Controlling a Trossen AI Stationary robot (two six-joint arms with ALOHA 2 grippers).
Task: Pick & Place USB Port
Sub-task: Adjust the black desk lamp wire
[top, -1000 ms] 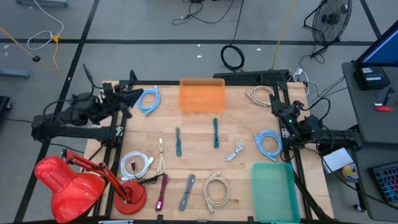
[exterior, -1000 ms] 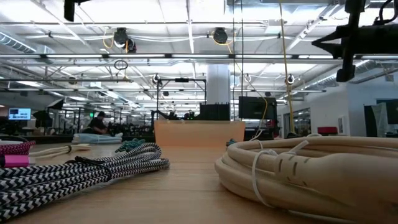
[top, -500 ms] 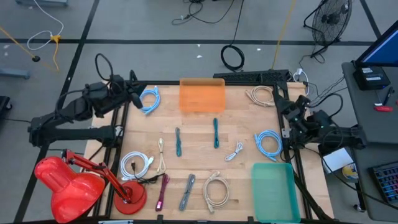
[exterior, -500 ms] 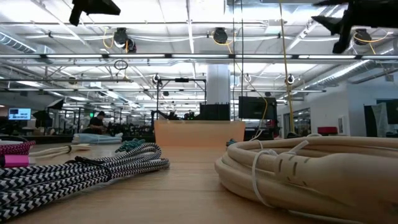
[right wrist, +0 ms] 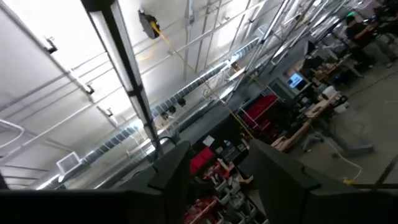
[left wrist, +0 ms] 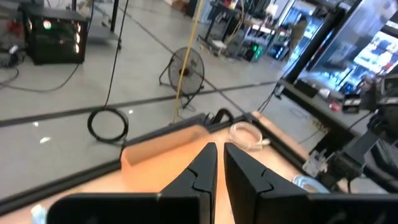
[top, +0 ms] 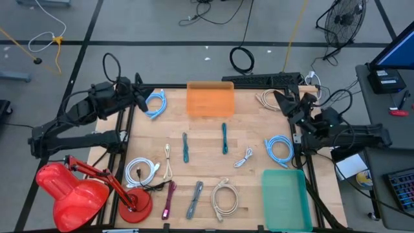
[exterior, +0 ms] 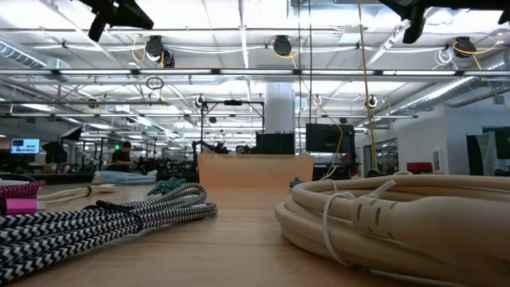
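Observation:
Several cables lie flat on the wooden table (top: 207, 175): teal ones (top: 224, 138), a white one (top: 244, 157), a pink one (top: 169, 199), a grey braided one (top: 195, 199) and coils. Which of them is the USB port I cannot tell. My left gripper (top: 141, 98) hangs high over the far left corner beside a blue coil (top: 155, 103). Its fingers (left wrist: 219, 149) are shut with nothing between them. My right gripper (top: 283, 99) is raised at the far right near a beige coil (top: 270, 99). It is tipped up toward the ceiling and stands open (right wrist: 217, 162) and empty.
An orange bin (top: 210, 98) stands at the far middle and a teal bin (top: 284, 197) at the near right. A red desk lamp (top: 84, 191) sits at the near left corner. Another blue coil (top: 279, 147) lies at the right, and a beige coil (top: 224, 196) near the front.
My right arm has risen. My left gripper has swung toward the far edge and the blue coil. My right gripper has moved toward the far edge and a little left, tipping upward. No cable has moved.

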